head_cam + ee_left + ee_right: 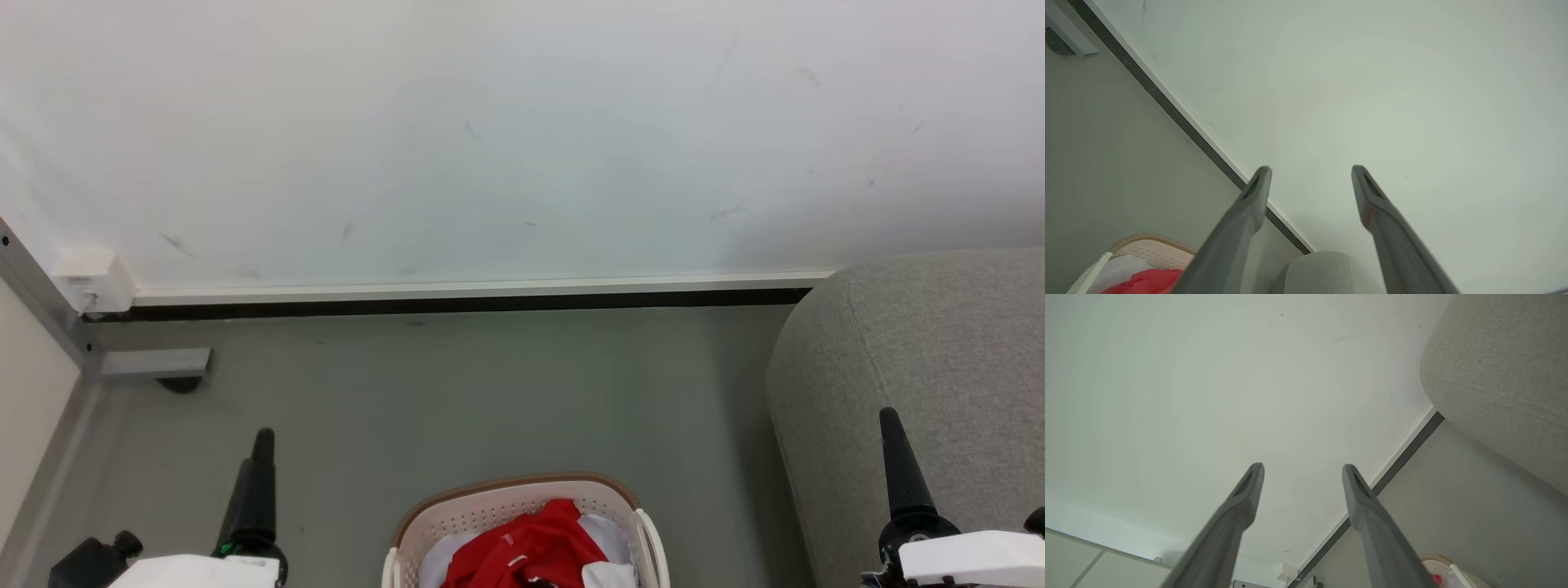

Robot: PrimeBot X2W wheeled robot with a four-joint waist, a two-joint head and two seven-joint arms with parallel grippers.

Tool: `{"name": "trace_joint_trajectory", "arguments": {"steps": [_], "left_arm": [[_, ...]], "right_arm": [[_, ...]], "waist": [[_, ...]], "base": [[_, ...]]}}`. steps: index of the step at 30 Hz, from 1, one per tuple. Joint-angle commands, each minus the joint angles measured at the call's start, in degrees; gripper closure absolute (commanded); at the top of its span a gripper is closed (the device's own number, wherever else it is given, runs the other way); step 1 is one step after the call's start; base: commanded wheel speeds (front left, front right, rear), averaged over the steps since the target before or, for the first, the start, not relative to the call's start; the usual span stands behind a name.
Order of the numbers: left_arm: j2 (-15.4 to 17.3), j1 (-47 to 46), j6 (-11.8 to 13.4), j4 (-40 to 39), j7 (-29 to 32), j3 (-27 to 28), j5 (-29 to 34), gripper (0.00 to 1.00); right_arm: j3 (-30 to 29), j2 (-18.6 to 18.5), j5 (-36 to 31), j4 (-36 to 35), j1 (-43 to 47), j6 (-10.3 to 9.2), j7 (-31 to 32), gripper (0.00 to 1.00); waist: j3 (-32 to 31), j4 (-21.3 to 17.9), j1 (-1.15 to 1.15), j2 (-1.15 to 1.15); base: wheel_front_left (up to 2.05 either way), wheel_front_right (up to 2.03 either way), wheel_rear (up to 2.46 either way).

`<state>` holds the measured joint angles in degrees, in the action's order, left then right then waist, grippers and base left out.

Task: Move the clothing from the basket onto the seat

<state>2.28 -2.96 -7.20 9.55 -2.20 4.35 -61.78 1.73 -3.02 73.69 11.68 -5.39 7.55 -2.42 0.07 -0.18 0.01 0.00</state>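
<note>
Red clothing (526, 547) heaped in the basket (513, 482), on top of white cloth (608, 527), none of it lifted yet. Left of the basket and well apart from it, left gripper (1310, 169), jaws spread wide with nothing between them, aimed toward the wall (490, 122) rather than down. Right of the basket and equally far off, right gripper (1302, 466), likewise spread and empty. Farther right of the basket, across a strip of floor (490, 392), the seat (939, 351), no garment on the part in view. Judged as the very start: reach not begun, pick-up the step in hand. Next move likely to call for tipping one gripper down over the basket, sinking it into the red folds at the top of the heap, pinching red only and leaving the white behind, then lifting clear of the basket before swinging right toward the seat.
</note>
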Motion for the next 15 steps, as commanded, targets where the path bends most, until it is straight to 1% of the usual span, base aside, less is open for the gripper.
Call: {"name": "trace_joint_trajectory", "arguments": {"steps": [1, 10, 15], "left_arm": [[0.5, -0.2, -0.2, -1.3, -0.9, 0.2, 3.0, 0.0], [0.5, 0.5, -0.2, -2.3, -2.7, -0.2, 13.5, 0.0], [0.5, 1.0, 0.0, -2.3, -3.6, -0.8, 19.1, 0.0]], "right_arm": [[0.4, -0.4, -2.5, -0.4, -1.6, -0.04, -0.7, 0.0], [0.8, -0.7, -14.3, 0.3, -1.8, -0.04, -2.4, 0.0], [2.1, -0.9, -21.3, 0.8, -2.0, -0.05, -3.3, 0.0]], "waist": [[0.0, 0.0, 0.0, 0.0], [-0.1, 0.1, 0.0, 0.0], [-0.1, 0.0, 0.0, 0.0]], "base": [[0.0, 0.0, 0.0], [0.0, 0.0, 0.0], [0.0, 0.0, 0.0]]}}
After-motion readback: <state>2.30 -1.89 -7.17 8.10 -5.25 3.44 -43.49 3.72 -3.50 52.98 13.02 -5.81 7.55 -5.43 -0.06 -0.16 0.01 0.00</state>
